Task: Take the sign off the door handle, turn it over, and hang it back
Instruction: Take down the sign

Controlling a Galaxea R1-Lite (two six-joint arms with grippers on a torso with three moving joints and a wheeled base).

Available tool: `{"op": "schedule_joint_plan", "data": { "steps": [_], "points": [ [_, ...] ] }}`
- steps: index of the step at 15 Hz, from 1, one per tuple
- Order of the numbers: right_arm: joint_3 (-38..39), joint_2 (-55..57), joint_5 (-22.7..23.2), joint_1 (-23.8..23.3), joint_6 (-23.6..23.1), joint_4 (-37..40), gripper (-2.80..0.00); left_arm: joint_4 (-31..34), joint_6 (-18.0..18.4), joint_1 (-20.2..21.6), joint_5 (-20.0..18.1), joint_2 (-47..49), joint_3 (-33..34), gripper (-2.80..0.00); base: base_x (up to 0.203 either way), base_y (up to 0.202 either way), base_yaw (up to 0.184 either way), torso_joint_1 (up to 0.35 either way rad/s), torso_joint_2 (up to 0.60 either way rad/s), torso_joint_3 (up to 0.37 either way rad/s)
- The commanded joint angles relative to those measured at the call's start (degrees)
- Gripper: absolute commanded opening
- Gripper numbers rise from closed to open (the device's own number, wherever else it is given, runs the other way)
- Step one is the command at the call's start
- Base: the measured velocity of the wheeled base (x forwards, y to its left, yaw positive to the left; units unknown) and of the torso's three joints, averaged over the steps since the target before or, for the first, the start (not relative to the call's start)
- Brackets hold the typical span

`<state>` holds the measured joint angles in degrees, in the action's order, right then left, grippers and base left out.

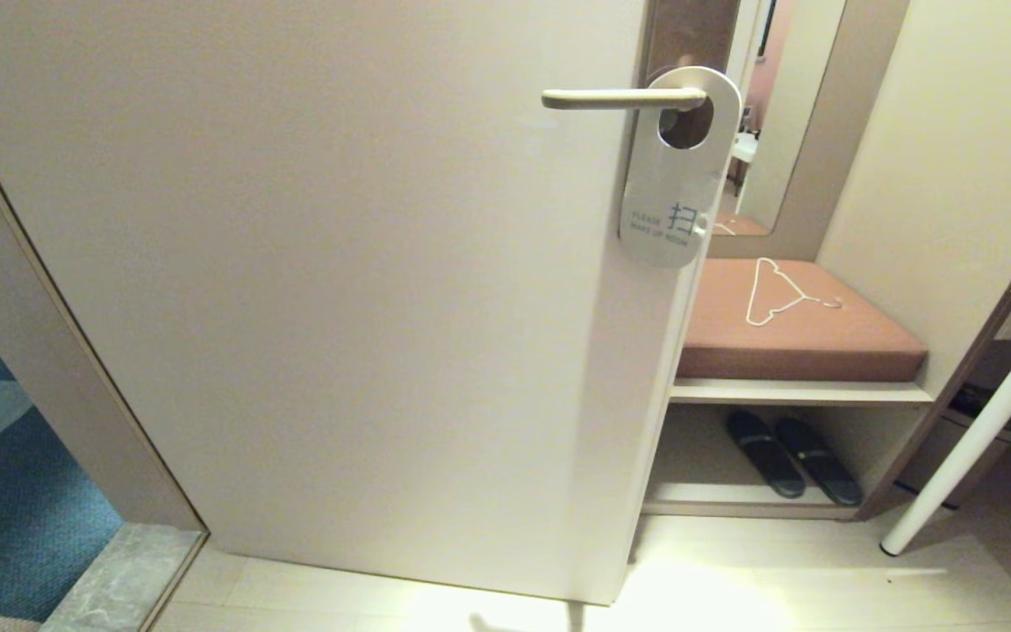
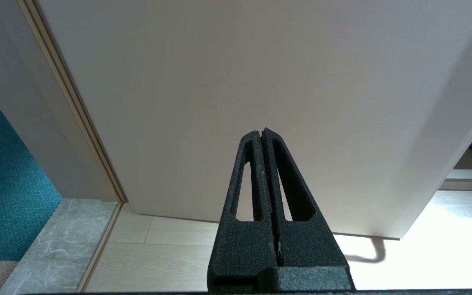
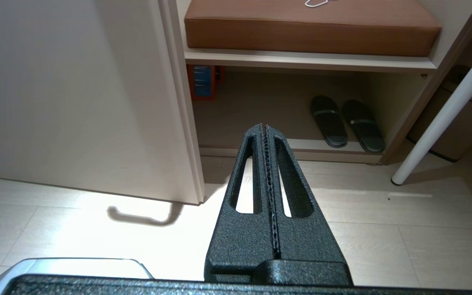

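Left gripper: your black textured left gripper [image 2: 263, 133] sits low in front of the door, fingers pressed together with nothing between them, pointing at the door's lower part.
Right gripper: your black textured right gripper [image 3: 264, 127] is also low, near the door's free edge, fingers closed flat against each other and empty, aimed toward the shelf under the bench.
Floor: pale wood-look plank floor [image 3: 383, 229] lies below both grippers and runs up to the foot of the door.
Door: the large off-white flat door panel [image 1: 339, 290] stands ajar and fills most of your head view.
Handle: the slim horizontal champagne-coloured metal door handle [image 1: 611, 98] is high on the door, near its free edge, on a tall brown-bronze backplate [image 1: 690, 35].
Sign: the flat white rounded-end sign [image 1: 677, 189] hangs from the handle through its oval hole, right by the backplate, white "PLEASE MAKE UP ROOM" side facing you, lower end tilted slightly to the left.
Bench: beyond the door's free edge you see a brown cushioned bench seat [image 1: 804, 338] with a thin white wire clothes hanger [image 1: 777, 290] lying on it.
Slippers: a pair of dark slippers [image 1: 791, 456] rests on the shelf beneath the bench.
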<state>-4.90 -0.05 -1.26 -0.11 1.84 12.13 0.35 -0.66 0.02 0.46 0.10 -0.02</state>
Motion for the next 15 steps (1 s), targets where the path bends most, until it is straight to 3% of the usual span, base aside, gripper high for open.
{"op": "schedule_joint_plan", "data": {
  "steps": [1,15],
  "points": [
    [0.0,0.0,0.0,0.0,0.0,0.1,-2.80,0.0,0.0,0.0,0.0,0.1,0.0,-2.80,0.000,0.000,0.000,0.000,0.00,0.000],
    [0.0,0.0,0.3,0.0,-0.1,0.1,-2.80,0.0,0.0,0.0,0.0,0.1,0.0,-2.80,0.000,0.000,0.000,0.000,0.00,0.000]
  ]
}}
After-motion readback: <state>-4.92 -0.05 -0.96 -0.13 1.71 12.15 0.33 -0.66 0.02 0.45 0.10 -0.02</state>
